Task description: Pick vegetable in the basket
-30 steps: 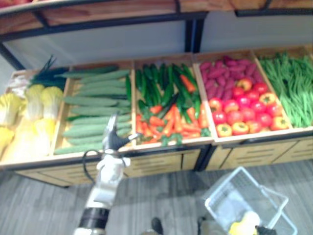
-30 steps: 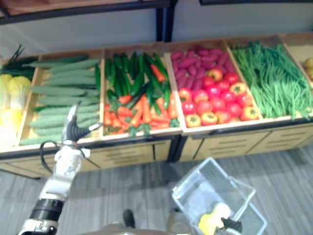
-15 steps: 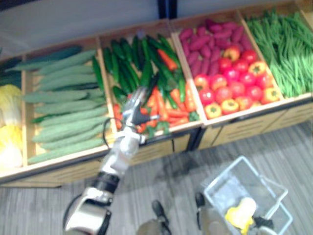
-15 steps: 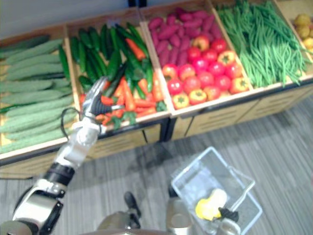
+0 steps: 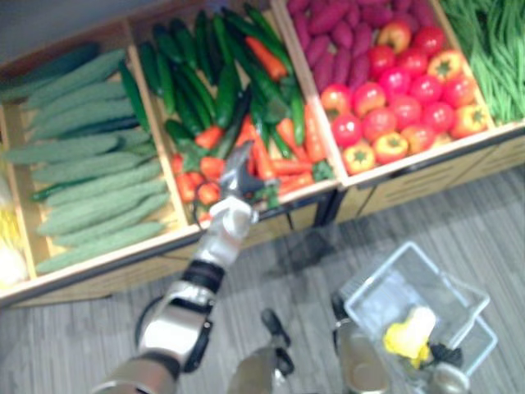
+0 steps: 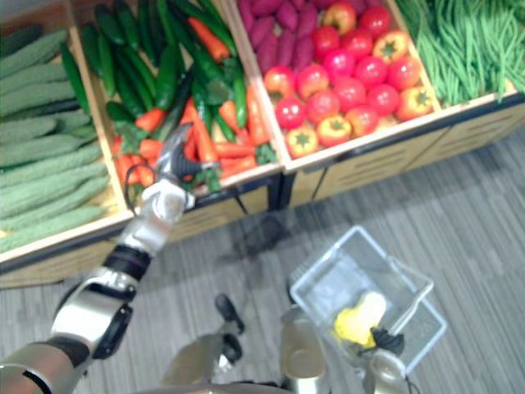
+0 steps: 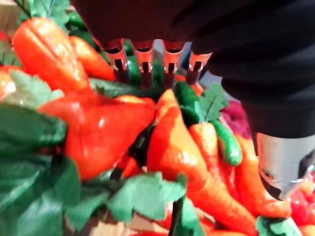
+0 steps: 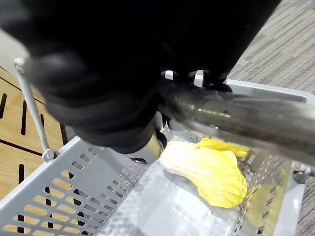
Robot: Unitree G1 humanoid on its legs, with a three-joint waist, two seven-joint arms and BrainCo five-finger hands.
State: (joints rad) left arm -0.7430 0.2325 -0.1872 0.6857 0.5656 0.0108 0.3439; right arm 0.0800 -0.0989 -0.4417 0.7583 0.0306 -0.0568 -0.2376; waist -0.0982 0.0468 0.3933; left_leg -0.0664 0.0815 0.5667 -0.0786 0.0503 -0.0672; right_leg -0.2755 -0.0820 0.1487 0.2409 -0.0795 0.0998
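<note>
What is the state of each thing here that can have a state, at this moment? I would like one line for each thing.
left hand: open, fingers straight over the carrots, holding nothing.
carrots: lying in a pile, none grasped.
right hand: shut on the handle of the basket.
basket: held by its handle, with one vegetable inside.
yellow vegetable: lying on the basket's bottom.

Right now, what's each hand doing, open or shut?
Left hand: open, fingers straight over the carrots, holding nothing.
Right hand: shut on the basket handle.
</note>
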